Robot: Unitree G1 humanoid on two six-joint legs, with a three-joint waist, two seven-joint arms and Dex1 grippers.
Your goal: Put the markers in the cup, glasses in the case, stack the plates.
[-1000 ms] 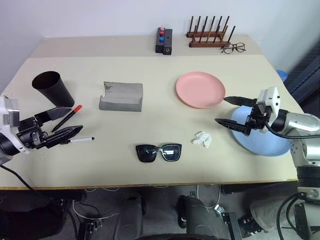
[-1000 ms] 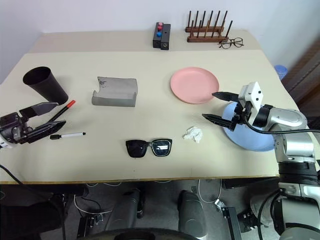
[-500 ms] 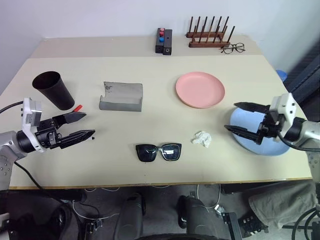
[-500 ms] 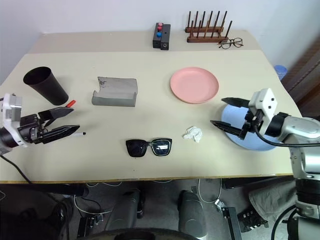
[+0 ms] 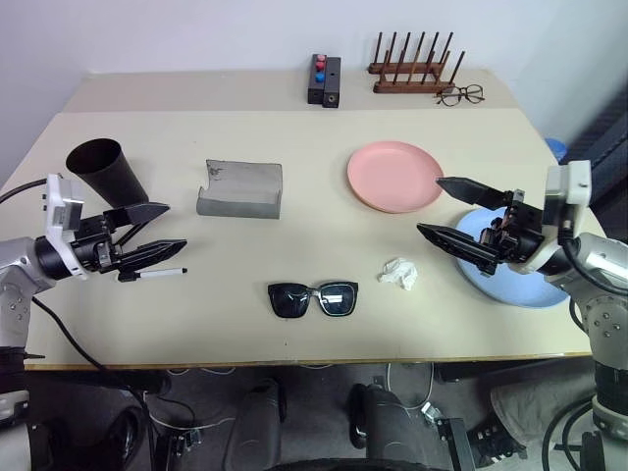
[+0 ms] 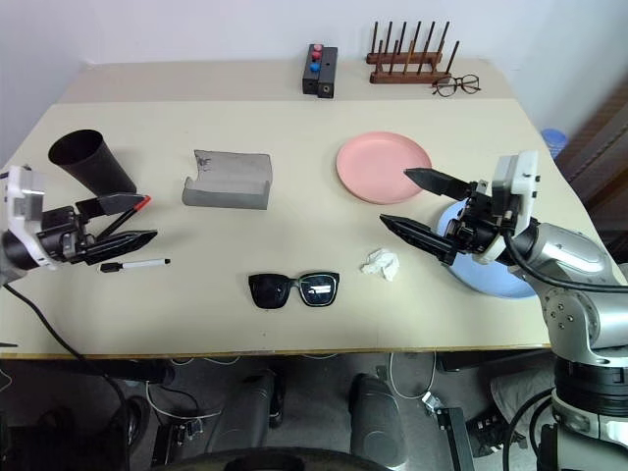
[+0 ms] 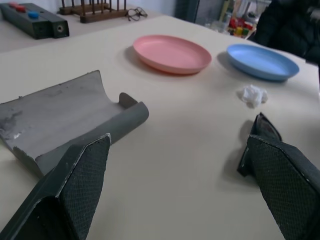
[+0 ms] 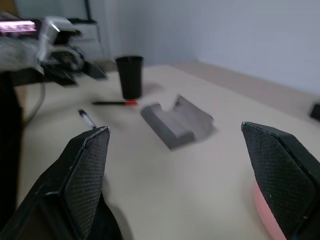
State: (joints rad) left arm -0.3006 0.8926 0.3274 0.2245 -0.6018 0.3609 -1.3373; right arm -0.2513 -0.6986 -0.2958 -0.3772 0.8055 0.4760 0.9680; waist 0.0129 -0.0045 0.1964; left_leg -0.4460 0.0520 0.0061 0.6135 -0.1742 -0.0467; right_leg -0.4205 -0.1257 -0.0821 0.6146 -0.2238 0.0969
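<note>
The black cup stands at the table's left. Beside it my left gripper hovers open and empty. The red-capped marker lies under its fingers and the white marker just in front of them. The grey case lies open, left of centre. The black sunglasses lie near the front edge. Right of centre sits the pink plate. My right gripper hangs open and empty, between that plate and the blue plate, whose near side it partly hides.
A crumpled white tissue lies between the sunglasses and the blue plate. At the back stand a black box with coloured buttons and a wooden rack, with wire spectacles beside the rack.
My right gripper has risen and swung left, from over the blue plate toward the pink plate's edge. My left gripper has edged a little toward the table's middle, staying open.
</note>
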